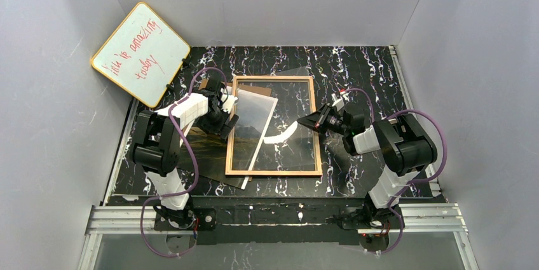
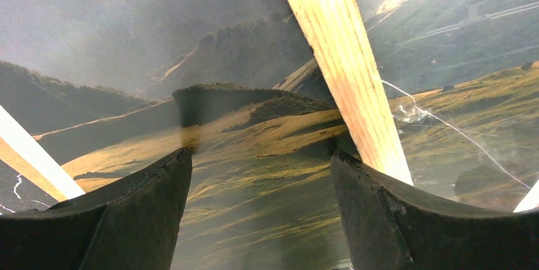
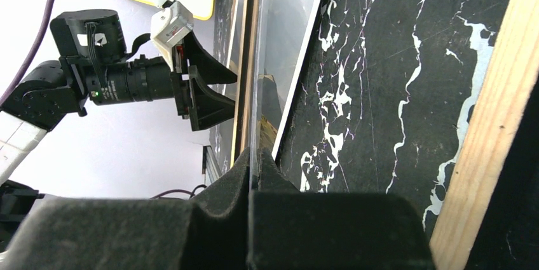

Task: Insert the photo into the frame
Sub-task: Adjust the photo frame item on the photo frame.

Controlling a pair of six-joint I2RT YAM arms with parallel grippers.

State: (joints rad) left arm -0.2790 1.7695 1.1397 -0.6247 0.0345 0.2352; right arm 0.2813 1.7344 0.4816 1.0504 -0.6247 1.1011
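The frame [image 1: 273,172] lies wood-coloured back up in the middle of the table. The photo [image 1: 249,127], landscape side up, lies aslant across the frame's left rail, part inside the frame and part left of it. My left gripper [image 1: 227,122] is open just above the photo at that rail. In the left wrist view the open fingers straddle the print [image 2: 254,206], with the rail [image 2: 343,60] by the right finger. My right gripper [image 1: 304,122] is shut on the edge of the clear pane [image 3: 257,92], held tilted up over the frame. The jaws [image 3: 254,155] pinch it edge-on.
A yellow-edged whiteboard [image 1: 141,54] with red writing leans at the back left. A brown backing panel [image 1: 236,182] pokes out under the frame's far-left corner. A white curled strip [image 1: 283,133] shows by the right fingertips. Grey walls enclose the black marbled table [image 1: 356,73].
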